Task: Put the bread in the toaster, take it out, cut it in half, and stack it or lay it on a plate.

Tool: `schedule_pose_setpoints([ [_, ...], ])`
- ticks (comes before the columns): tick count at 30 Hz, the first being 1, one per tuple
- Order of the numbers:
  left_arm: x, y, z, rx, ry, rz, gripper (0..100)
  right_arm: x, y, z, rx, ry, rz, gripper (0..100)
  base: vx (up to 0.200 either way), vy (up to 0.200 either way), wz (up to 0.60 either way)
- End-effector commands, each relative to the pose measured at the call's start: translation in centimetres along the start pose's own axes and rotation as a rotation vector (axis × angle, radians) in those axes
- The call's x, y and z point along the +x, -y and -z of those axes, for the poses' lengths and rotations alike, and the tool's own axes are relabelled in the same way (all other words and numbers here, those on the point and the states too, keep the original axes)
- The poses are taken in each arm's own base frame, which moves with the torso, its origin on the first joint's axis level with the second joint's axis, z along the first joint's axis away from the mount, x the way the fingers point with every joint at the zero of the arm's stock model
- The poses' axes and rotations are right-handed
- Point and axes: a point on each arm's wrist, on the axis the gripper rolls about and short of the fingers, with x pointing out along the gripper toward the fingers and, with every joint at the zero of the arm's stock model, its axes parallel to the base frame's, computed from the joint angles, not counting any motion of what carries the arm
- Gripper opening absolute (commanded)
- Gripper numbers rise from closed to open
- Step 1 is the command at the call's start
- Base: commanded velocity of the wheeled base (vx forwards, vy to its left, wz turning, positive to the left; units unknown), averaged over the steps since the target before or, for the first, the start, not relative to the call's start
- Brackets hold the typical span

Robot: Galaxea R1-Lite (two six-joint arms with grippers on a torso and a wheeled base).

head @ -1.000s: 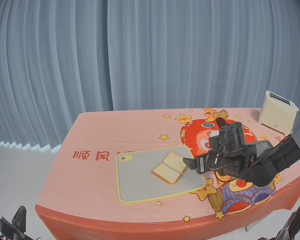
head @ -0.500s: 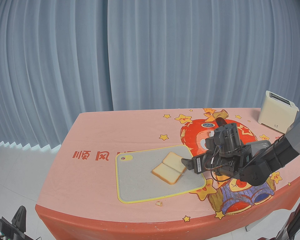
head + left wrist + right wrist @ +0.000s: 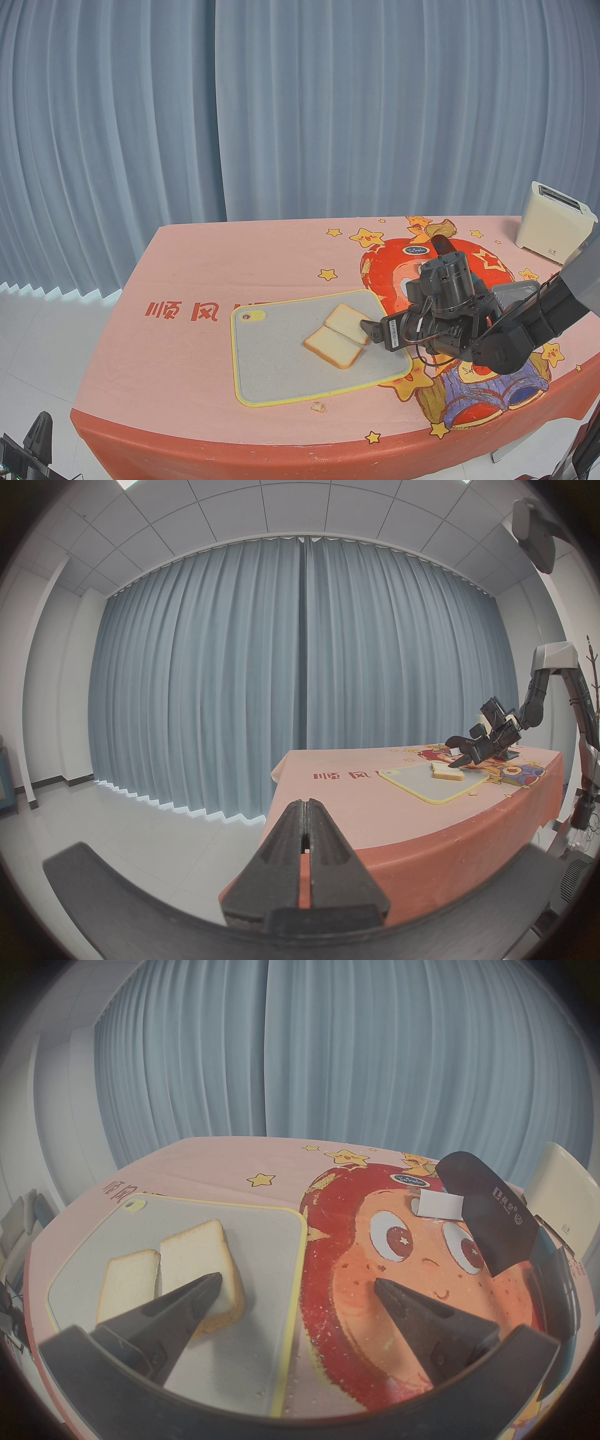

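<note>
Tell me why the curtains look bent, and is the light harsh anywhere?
Head view: the curtain folds bow outward toward the edges, a wide-lens effect; light is even, no hard shadows on the cutting board. Left wrist view: ceiling tiles curve and corners go dark. Right wrist view: the tablecloth bulges round.

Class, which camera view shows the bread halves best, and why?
The right wrist view: the bread halves lie close, cut line and crusts plain, though a finger of the right pincer overlaps one. The head view shows both from above, on the cutting board; the left wrist view, tiny and distant.
</note>
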Motion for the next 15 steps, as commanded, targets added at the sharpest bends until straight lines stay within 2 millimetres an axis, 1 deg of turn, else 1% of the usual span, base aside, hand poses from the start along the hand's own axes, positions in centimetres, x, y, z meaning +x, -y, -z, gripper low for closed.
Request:
schedule_pose_setpoints([
  [1,0.14,0.00,0.49,0.000,-0.019,0.000,0,-0.05,-0.13,0.12,-0.004,-0.004,0.001,0,0.000,0.000,0.00],
  [8,0.14,0.00,0.49,0.000,-0.019,0.000,0,-0.57,-0.53,-0.23,-0.004,0.014,-0.012,0,0.000,0.000,0.00],
  [15,0.14,0.00,0.49,0.000,-0.019,0.000,0,-0.99,-0.47,-0.50,0.001,0.027,-0.015,0,0.000,0.000,0.00],
])
